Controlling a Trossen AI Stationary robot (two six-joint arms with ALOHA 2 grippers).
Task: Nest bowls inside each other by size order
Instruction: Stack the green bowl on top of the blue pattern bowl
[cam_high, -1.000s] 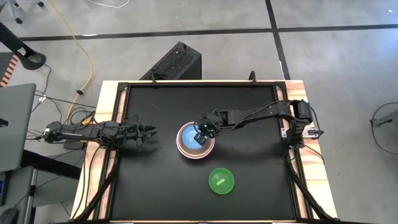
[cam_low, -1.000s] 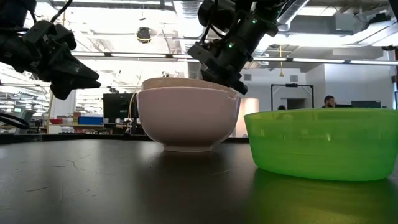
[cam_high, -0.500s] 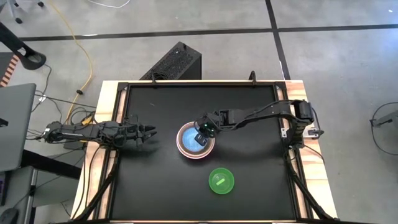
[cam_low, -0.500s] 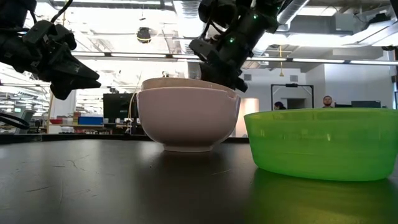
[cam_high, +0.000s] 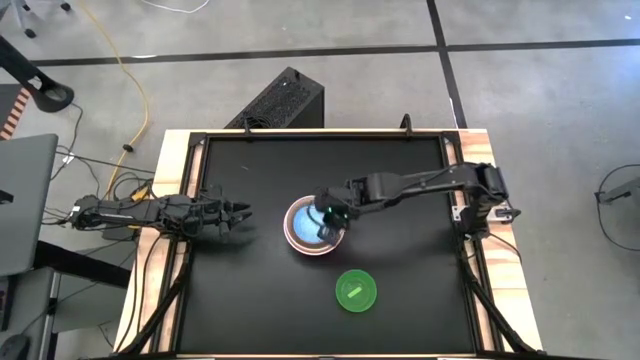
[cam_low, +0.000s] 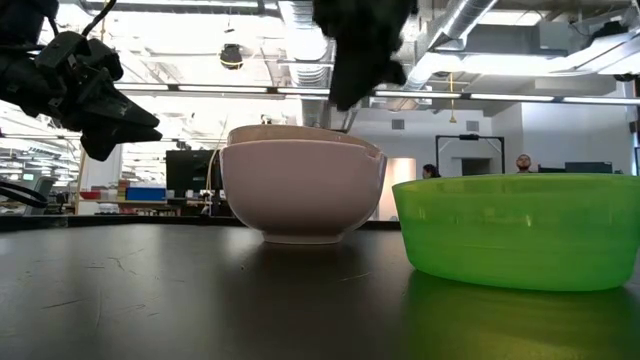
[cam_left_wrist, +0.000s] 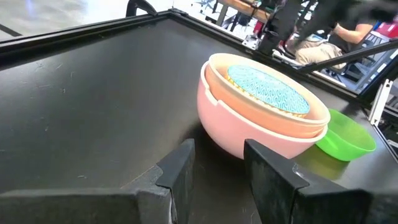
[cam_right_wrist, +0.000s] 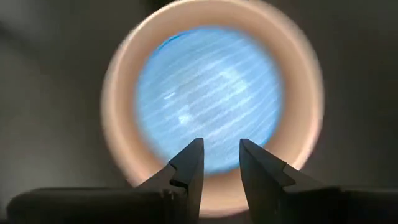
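A stack of bowls (cam_high: 312, 229) stands at the table's middle: a pink bowl (cam_left_wrist: 230, 134) on the table, a cream bowl (cam_left_wrist: 314, 121) in it, and the light blue bowl (cam_right_wrist: 208, 93) innermost. The green bowl (cam_high: 355, 290) stands alone, nearer the front edge and to the right. The large white bowl is out of view. My right gripper (cam_right_wrist: 221, 152) is open and empty; it hangs over the stack (cam_high: 322, 217), pointing down at the blue bowl. My left gripper (cam_high: 245, 211) is open and empty, above the table left of the stack.
The black tabletop (cam_high: 240, 290) has bare room around the bowls. A black box (cam_high: 285, 100) stands on the floor beyond the far edge. A laptop (cam_high: 25, 200) sits off the table's left. People (cam_low: 525, 162) show far off in the room.
My right gripper has moved a little toward the near edge, still over the stack's right side. It has risen and tipped to point straight down. The bowls have stayed still.
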